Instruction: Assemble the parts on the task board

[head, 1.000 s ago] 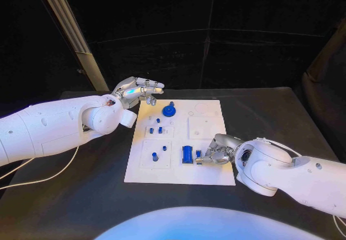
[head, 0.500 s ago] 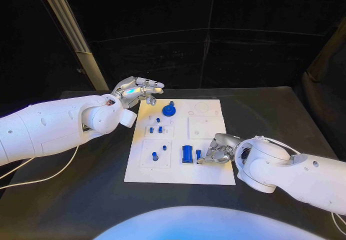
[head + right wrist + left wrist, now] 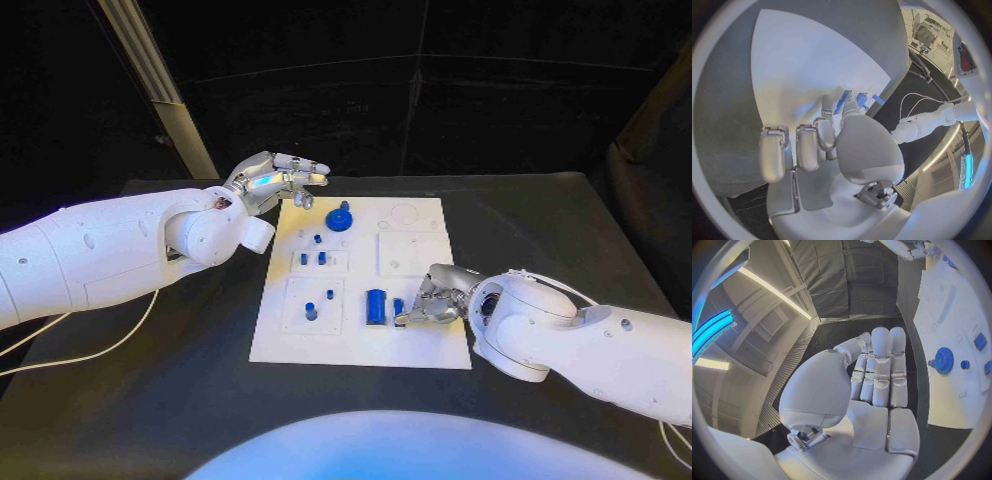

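Two white arms reach over the black tabletop (image 3: 548,215), one from each side of the white task board (image 3: 361,345).

Head view: left robot hand (image 3: 281,178) hangs above the far left corner of the board, fingers apart, nothing in them. Just beside it on the board sits a blue gear (image 3: 339,219). Nearer along the board: a small blue peg (image 3: 317,239), a pair of short blue pegs (image 3: 312,259) in a raised square plate, another peg (image 3: 329,294) and a blue stub (image 3: 309,311) in the next plate. A tall blue block (image 3: 375,306) stands near the middle of the near half. The right robot hand (image 3: 433,300) is above the board just beside that block, fingertips closed near a slim blue pin (image 3: 398,309); the pin is mostly in view. The right hand hides part of the board's right edge. A pale slanted post (image 3: 156,90) stands behind the tabletop at far left.

Left wrist view: palm and fingers straight and side by side, empty; the gear (image 3: 944,360) and a blue peg (image 3: 964,364) lie on the board (image 3: 954,405) to the right of the fingers, well apart from them.

Right wrist view: fingers curled above the board (image 3: 804,60); thumb and a finger are near a blue pin (image 3: 841,102), with more blue pieces (image 3: 862,99) just behind it. Whether the pin is seated in a hole, cannot tell.
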Controlling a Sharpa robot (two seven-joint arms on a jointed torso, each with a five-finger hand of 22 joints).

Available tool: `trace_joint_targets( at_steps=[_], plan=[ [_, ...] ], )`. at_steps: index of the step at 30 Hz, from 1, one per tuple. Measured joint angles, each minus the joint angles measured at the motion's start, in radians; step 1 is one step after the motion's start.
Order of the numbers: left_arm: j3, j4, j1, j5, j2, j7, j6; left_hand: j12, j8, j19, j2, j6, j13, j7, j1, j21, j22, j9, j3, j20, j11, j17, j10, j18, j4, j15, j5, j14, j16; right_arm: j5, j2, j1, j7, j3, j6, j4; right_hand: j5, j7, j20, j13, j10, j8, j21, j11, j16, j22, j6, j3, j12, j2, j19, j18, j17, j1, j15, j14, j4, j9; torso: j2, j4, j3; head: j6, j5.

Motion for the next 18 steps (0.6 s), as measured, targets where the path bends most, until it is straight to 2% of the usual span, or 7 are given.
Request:
trace_joint_targets(
  at_steps=[6, 8, 11, 12, 14, 16, 18],
  plan=[
    [0.000, 0.000, 0.000, 0.000, 0.000, 0.000, 0.000, 0.000, 0.000, 0.000, 0.001, 0.000, 0.000, 0.000, -0.001, 0.000, 0.000, 0.000, 0.000, 0.000, 0.000, 0.000, 0.000, 0.000, 0.000, 0.000, 0.000, 0.000, 0.000, 0.076, -0.051, 0.000, 0.080, 0.000, -0.027, 0.012, 0.000, 0.014, 0.000, -0.003, -0.007, -0.006, -0.017, 0.007, -0.007, 0.000, -0.061, -0.002, -0.009, -0.027, 0.000, 0.000, -0.001, -0.005, 0.000, 0.000, -0.005, -0.004, -0.002, -0.0006, -0.0005, 0.005, -0.003],
    [0.000, 0.001, 0.000, 0.000, -0.001, 0.000, 0.000, 0.000, 0.000, 0.000, 0.004, 0.000, 0.001, 0.000, -0.004, 0.000, 0.000, 0.000, 0.000, 0.000, 0.000, -0.001, 0.000, 0.000, 0.000, 0.000, 0.000, 0.000, 0.000, 0.130, -0.069, 0.005, 0.135, -0.001, -0.033, 0.009, 0.000, 0.021, 0.000, -0.018, -0.019, -0.006, -0.040, 0.018, -0.021, 0.000, -0.082, 0.005, -0.035, -0.028, 0.000, 0.000, -0.016, 0.018, 0.000, 0.000, -0.025, -0.004, -0.002, -0.0007, -0.0013, 0.009, -0.005],
    [0.000, 0.001, 0.000, 0.000, -0.001, 0.000, 0.000, 0.000, 0.000, 0.000, 0.004, 0.000, 0.001, 0.000, -0.004, -0.004, 0.000, 0.001, 0.000, 0.000, 0.000, -0.001, 0.000, 0.000, 0.000, 0.000, 0.000, 0.000, 0.000, 0.224, -0.089, 0.021, 0.227, -0.001, -0.042, -0.009, 0.006, 0.035, 0.011, -0.109, -0.083, -0.006, -0.109, 0.027, -0.067, 0.000, -0.127, 0.013, -0.149, -0.019, 0.000, 0.001, -0.075, 0.064, 0.014, 0.000, -0.063, -0.009, -0.005, -0.0012, -0.0035, 0.019, -0.009],
    [0.000, 0.001, 0.000, 0.000, -0.001, 0.000, 0.000, 0.000, 0.000, 0.000, 0.005, 0.000, 0.003, 0.000, -0.010, -0.004, 0.000, 0.001, 0.000, 0.000, 0.000, -0.002, 0.000, 0.000, 0.000, 0.000, -0.004, 0.000, -0.001, 0.264, -0.095, 0.030, 0.266, -0.001, -0.046, -0.020, 0.014, 0.040, 0.018, -0.156, -0.114, -0.006, -0.148, 0.030, -0.097, 0.000, -0.140, 0.016, -0.209, -0.014, -0.008, 0.019, -0.111, 0.079, 0.014, 0.000, -0.077, -0.012, -0.007, -0.0018, -0.0042, 0.022, -0.009],
    [0.000, -0.002, 0.000, 0.001, 0.001, 0.001, 0.000, 0.000, 0.000, -0.001, 0.004, 0.000, 0.003, 0.000, -0.026, -0.012, -0.001, 0.001, -0.003, 0.000, 0.000, -0.005, -0.008, 0.000, 0.003, 0.006, -0.016, -0.009, -0.010, 0.368, -0.102, 0.051, 0.362, -0.001, -0.054, -0.051, 0.032, 0.049, 0.026, -0.332, -0.234, -0.006, -0.316, 0.041, -0.242, -0.045, -0.165, 0.025, -0.437, -0.001, -0.100, 0.065, -0.281, 0.118, 0.029, -0.045, -0.109, -0.019, -0.010, -0.0031, -0.0064, 0.029, -0.011],
    [-0.001, -0.009, 0.000, 0.005, 0.004, 0.002, -0.001, 0.000, -0.005, -0.020, -0.001, 0.000, 0.004, 0.000, -0.037, -0.029, -0.009, 0.003, -0.009, 0.003, 0.000, -0.015, -0.011, 0.000, 0.007, 0.008, -0.037, -0.038, -0.031, 0.482, -0.102, 0.072, 0.460, 0.000, -0.061, -0.093, 0.057, 0.064, 0.041, -0.448, -0.323, -0.006, -0.611, 0.057, -0.502, -0.256, -0.195, 0.032, -0.592, 0.018, -0.272, 0.127, -0.544, 0.158, 0.046, -0.163, -0.137, -0.035, -0.015, -0.0040, -0.0086, 0.035, -0.014],
    [-0.002, -0.017, -0.001, 0.010, 0.009, 0.004, -0.001, -0.001, -0.005, -0.046, -0.008, 0.000, 0.001, 0.000, -0.055, -0.057, -0.023, 0.003, -0.021, 0.008, 0.004, -0.031, -0.026, 0.000, 0.013, 0.012, -0.048, -0.078, -0.064, 0.579, -0.097, 0.087, 0.539, 0.001, -0.066, -0.132, 0.071, 0.084, 0.061, -0.548, -0.374, -0.006, -0.813, 0.085, -0.677, -0.397, -0.220, 0.035, -0.716, 0.036, -0.389, 0.141, -0.670, 0.186, 0.071, -0.253, -0.152, -0.057, -0.022, -0.0051, -0.0114, 0.044, -0.017]
  ],
)
